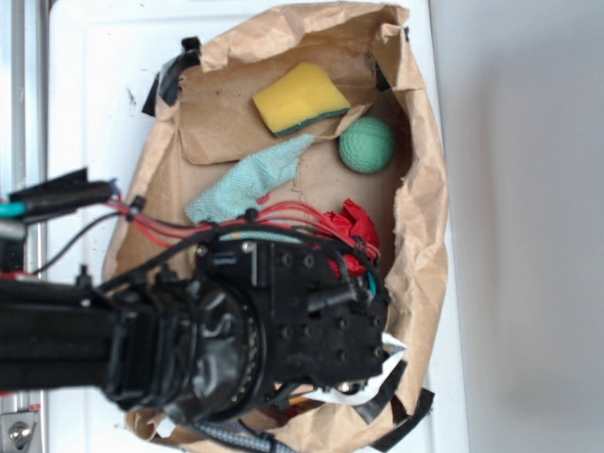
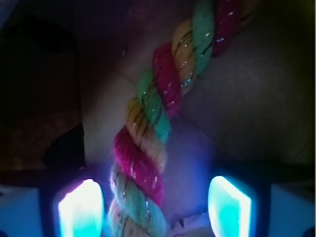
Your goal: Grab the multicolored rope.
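Jaws spread wide with the multicolored rope point(image 2: 148, 143) running between them — lined up, just not clamped yet.

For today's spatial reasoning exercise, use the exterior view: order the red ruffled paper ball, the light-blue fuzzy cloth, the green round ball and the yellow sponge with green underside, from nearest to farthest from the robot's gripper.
1. Red ruffled paper ball: right against the gripper housing's upper edge.
2. Light-blue fuzzy cloth: just above the arm, left of centre.
3. Green round ball: higher, on the right.
4. Yellow sponge: top of the paper-lined box.
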Robot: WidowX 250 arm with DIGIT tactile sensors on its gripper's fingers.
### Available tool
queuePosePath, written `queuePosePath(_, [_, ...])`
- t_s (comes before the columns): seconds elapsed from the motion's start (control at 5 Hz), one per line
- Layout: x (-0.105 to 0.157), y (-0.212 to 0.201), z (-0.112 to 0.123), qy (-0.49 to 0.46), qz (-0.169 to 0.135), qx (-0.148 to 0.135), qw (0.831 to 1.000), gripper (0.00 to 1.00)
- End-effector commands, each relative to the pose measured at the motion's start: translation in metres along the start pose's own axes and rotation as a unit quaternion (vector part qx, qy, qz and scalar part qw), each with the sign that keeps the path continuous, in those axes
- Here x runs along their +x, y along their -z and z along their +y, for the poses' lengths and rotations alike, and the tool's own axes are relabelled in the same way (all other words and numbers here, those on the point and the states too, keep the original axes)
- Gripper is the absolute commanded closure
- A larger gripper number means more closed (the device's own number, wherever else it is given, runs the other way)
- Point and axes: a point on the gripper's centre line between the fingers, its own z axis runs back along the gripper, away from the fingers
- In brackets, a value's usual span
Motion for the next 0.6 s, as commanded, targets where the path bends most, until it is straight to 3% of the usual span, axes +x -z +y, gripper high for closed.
queuePosePath(0.0, [0.0113, -0.0011, 0.0011, 0.015, 0.004, 0.017, 1.0, 1.0])
queuePosePath(0.4, [0.0063, -0.0064, 0.0002, 0.003, -0.004, 0.018, 1.0, 1.0])
